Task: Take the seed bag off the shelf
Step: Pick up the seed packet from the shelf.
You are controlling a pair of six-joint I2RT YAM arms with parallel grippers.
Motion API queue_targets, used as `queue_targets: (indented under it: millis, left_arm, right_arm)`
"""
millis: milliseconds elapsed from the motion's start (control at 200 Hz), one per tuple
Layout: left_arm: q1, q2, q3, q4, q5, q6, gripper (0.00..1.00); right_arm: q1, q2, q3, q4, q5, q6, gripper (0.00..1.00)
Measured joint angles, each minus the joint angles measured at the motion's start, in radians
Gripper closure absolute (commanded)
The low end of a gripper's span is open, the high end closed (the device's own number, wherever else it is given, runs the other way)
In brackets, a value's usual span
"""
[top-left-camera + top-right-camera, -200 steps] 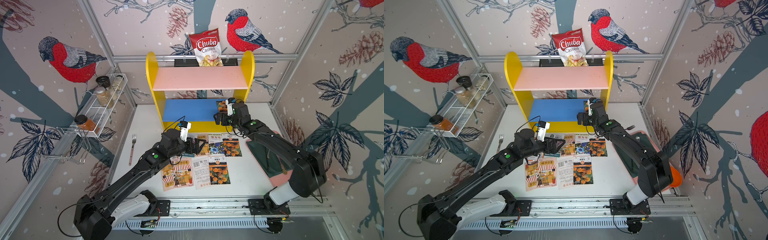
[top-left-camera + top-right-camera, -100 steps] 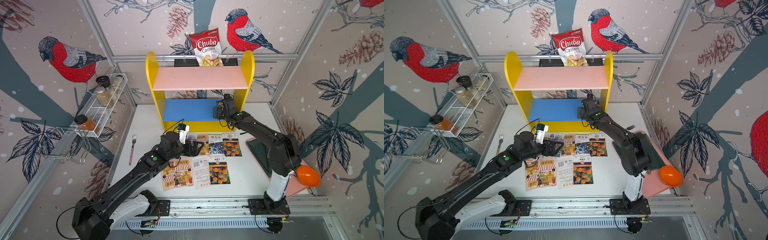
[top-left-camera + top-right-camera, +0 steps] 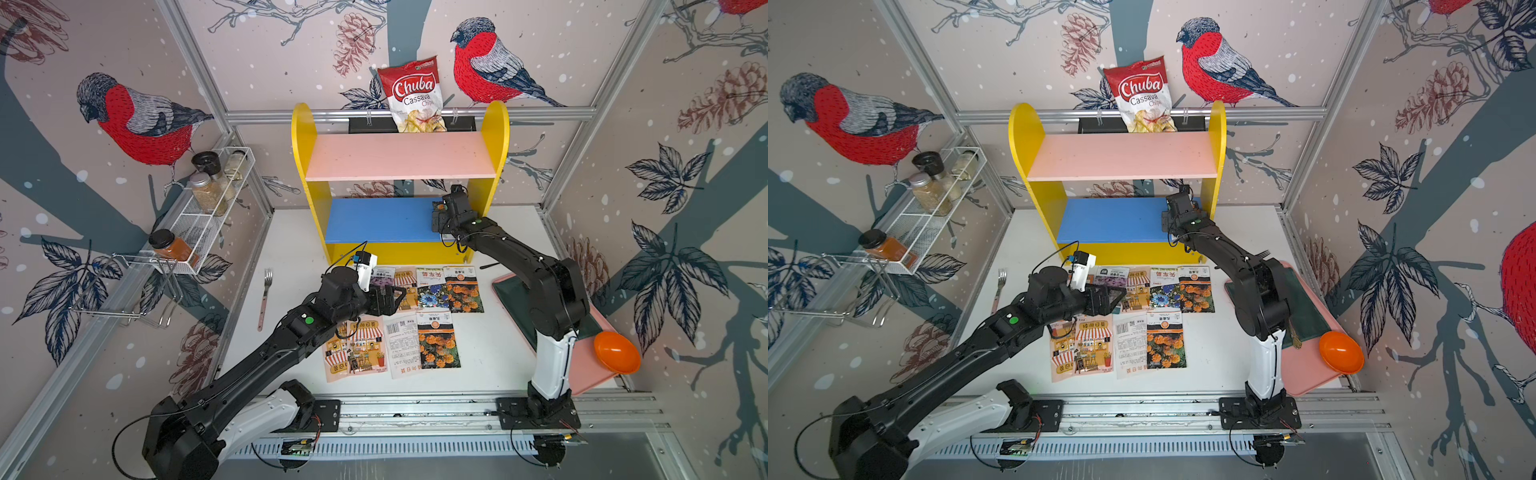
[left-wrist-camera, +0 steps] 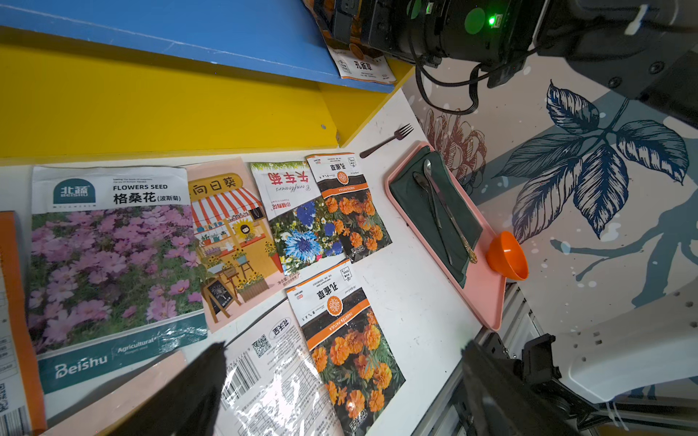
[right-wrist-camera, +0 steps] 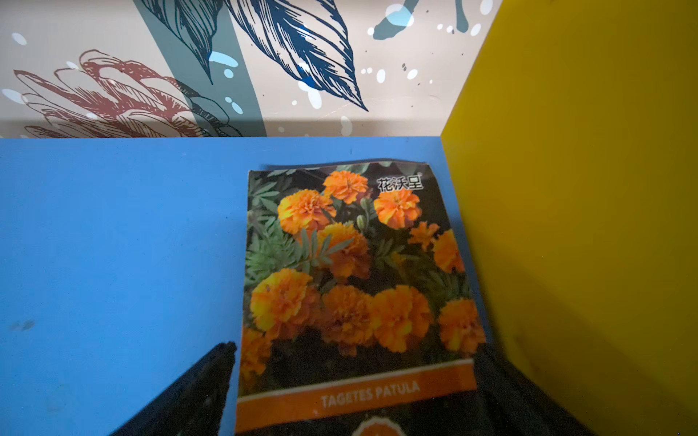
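The shelf (image 3: 400,158) stands at the back, yellow-sided, with a pink upper board and a blue lower board (image 5: 113,245). The seed bag (image 5: 355,279), a marigold packet, lies flat at the right end of the blue board against the yellow side panel; its white end overhangs the board's front edge in the left wrist view (image 4: 364,68). My right gripper (image 5: 357,355) is open inside the lower tier, one finger on each side of the packet's near end. In both top views it (image 3: 444,206) hides the bag. My left gripper (image 3: 390,297) hovers open over packets on the table.
Several seed packets (image 3: 436,345) lie in front of the shelf. A fork (image 3: 264,299) lies to their left, and a pink tray (image 3: 590,370) with a green cloth and an orange bowl (image 3: 616,351) is on the right. A wire spice rack (image 3: 208,216) hangs on the left wall, a chips bag (image 3: 415,95) behind the shelf.
My right gripper has moved deeper into the shelf's lower tier, over the seed bag, with the arm's elbow folding up. The left arm has barely shifted.
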Motion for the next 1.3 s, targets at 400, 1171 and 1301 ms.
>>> queue_targets:
  millis: [400,1171,1301]
  left_arm:
    - [0.0,-0.021,0.0,0.0,-0.026,-0.005,0.03]
    - [0.0,-0.034,0.0,0.0,-0.031,-0.005,0.04]
    - [0.0,-0.034,0.0,0.0,-0.031,-0.005,0.04]
  right_arm:
    - [0.006,0.009,-0.011,-0.018,-0.044,-0.003,0.0]
    - [0.176,-0.156,-0.208,0.0,-0.121,0.035,0.0]
    - [0.182,-0.171,-0.206,-0.011,-0.125,0.048,0.0]
